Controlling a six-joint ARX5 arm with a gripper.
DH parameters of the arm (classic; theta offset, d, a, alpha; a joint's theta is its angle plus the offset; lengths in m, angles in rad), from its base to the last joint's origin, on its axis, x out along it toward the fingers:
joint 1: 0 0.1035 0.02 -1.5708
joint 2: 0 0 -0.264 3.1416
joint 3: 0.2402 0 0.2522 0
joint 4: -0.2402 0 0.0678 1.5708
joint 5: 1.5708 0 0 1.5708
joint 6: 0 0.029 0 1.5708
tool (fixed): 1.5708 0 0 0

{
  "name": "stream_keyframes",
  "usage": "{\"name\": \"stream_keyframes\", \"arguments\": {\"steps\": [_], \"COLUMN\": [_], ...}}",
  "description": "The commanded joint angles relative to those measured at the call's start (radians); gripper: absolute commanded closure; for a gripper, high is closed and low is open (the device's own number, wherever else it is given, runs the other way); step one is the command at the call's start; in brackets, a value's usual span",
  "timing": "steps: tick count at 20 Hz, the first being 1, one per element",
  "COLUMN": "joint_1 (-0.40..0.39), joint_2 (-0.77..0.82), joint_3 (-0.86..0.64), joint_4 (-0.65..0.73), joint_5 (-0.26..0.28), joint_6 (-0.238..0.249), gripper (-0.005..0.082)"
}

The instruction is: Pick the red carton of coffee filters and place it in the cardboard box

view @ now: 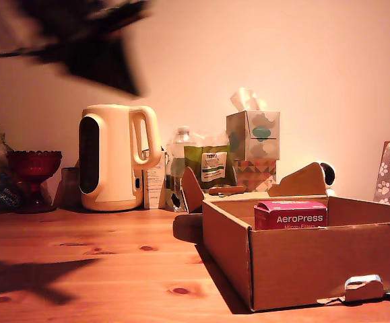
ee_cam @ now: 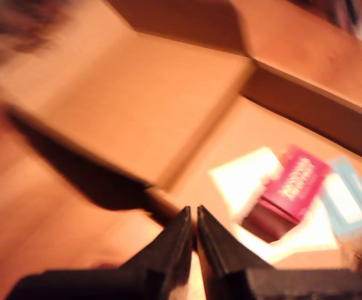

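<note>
While the exterior view blurs the arm [view: 90,40], the wrist view shows the gripper [ee_cam: 193,219] nearly closed, empty; red carton [ee_cam: 287,190] at its two o'clock, inside the cardboard box [view: 296,266].

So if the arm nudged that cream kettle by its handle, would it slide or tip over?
The cream kettle would probably slide rather than tip: it stands upright on a broad base on the smooth wooden table. A push high on the handle raises the tipping risk, since the kettle is tall. How full it is cannot be seen.
</note>
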Motion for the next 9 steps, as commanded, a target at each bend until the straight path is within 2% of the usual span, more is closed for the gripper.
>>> {"name": "stream_keyframes", "arguments": {"steps": [1,4,9], "joint_1": [0.029,0.077,0.086], "joint_2": [-0.057,-0.177,-0.361], "joint_3": [-0.079,-0.139,-0.140], "joint_4": [0.016,-0.050,-0.145], "joint_5": [-0.014,-0.019,-0.064], "joint_6": [-0.030,-0.040,-0.039], "gripper": [0.0790,0.0790,0.0790]}}
